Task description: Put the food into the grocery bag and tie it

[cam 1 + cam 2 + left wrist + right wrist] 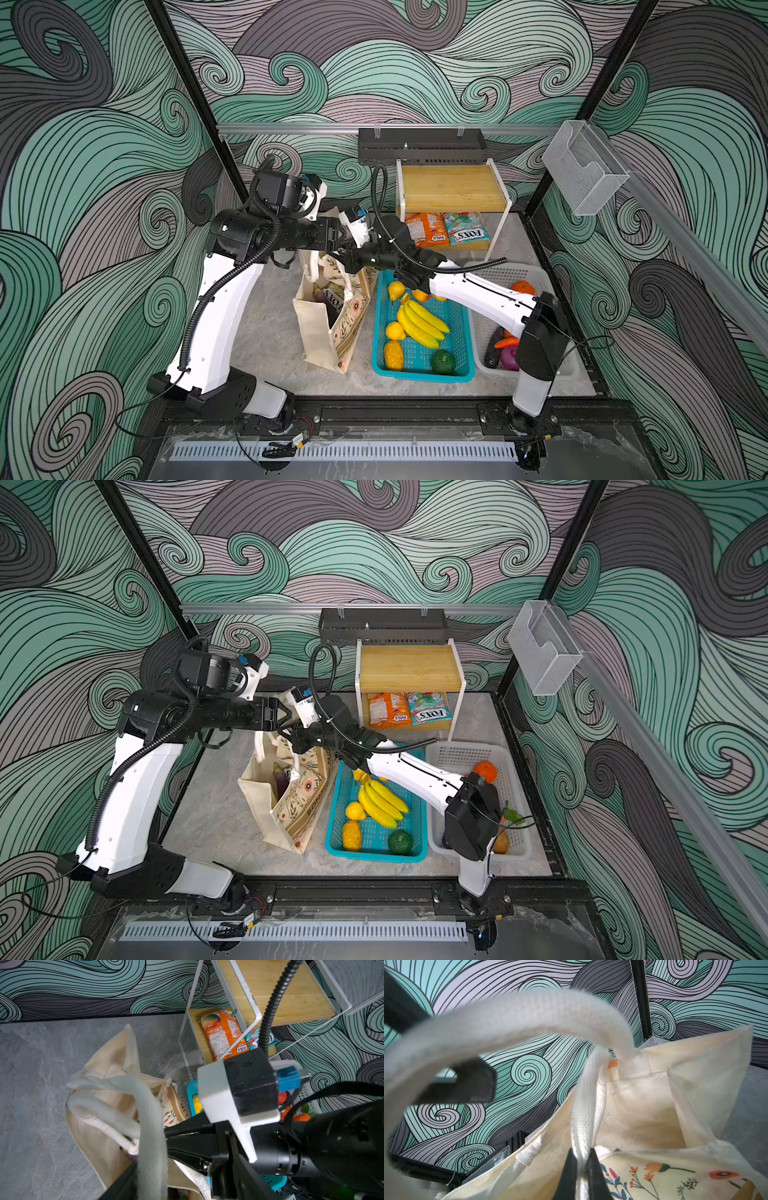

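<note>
The cream floral grocery bag (328,332) (266,800) stands open on the left of the grey floor, with an eggplant (281,781) and a FOX'S packet (334,297) inside. Above its mouth both grippers meet. My right gripper (581,1159) (348,265) is shut on one white strap handle (583,1122). My left gripper (185,1167) (283,720) is open, and the other strap (152,1126) hangs between its spread fingers, looped over one finger (471,1084). Bananas (419,320), an orange (523,287), a carrot (507,342) and two snack packets (426,228) lie outside the bag.
A teal basket (415,374) of fruit sits right of the bag, with a white basket (519,270) of vegetables beyond it under my right arm. A white-framed wooden shelf (453,187) at the back holds the packets. A black wall tray (419,145) hangs above it.
</note>
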### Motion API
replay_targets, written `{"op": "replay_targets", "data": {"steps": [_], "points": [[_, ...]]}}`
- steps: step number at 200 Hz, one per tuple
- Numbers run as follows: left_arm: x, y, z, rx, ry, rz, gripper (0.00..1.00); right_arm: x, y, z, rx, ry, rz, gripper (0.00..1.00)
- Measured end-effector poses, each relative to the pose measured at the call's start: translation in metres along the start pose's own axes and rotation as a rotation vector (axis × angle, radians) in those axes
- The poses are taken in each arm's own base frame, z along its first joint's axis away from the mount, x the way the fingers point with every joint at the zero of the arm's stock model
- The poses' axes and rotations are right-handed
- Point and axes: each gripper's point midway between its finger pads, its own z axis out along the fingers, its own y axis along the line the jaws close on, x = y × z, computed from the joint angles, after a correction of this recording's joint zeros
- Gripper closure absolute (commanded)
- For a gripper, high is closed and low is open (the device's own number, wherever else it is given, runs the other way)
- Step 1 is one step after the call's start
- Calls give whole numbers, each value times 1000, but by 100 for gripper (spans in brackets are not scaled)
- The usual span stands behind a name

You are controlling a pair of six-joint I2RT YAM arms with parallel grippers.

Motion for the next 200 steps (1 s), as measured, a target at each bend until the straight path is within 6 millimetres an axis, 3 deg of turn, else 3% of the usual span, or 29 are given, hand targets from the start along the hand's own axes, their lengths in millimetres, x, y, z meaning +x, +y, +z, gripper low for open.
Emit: {"op": "replay_targets", "data": {"steps": [10,30,90,117,134,147,174,200], "points": [[1,2,1,-11,4,-2,2,-2,1,0,-3,-7,3,100],[-4,4,-6,-29,-19,5,1,-5,2,0,-8,-21,5,100],[-36,-4,-52,-17,-203,9,1,-7,3,0,-12,-28,18,100],[-36,27,-69,-74,-289,-103,12,-7,4,0,-13,-28,18,100],[-32,47,-75,-83,-329,-202,13,-8,6,-1,-17,-31,15,100],[-29,56,-71,-54,-362,-277,2,-10,10,-3,-24,-34,9,100],[-14,75,-56,-32,-394,-413,1,-12,21,-5,-52,-38,-13,100],[-22,84,-58,6,-442,-515,1,-11,25,-5,-59,-36,-30,100]]}}
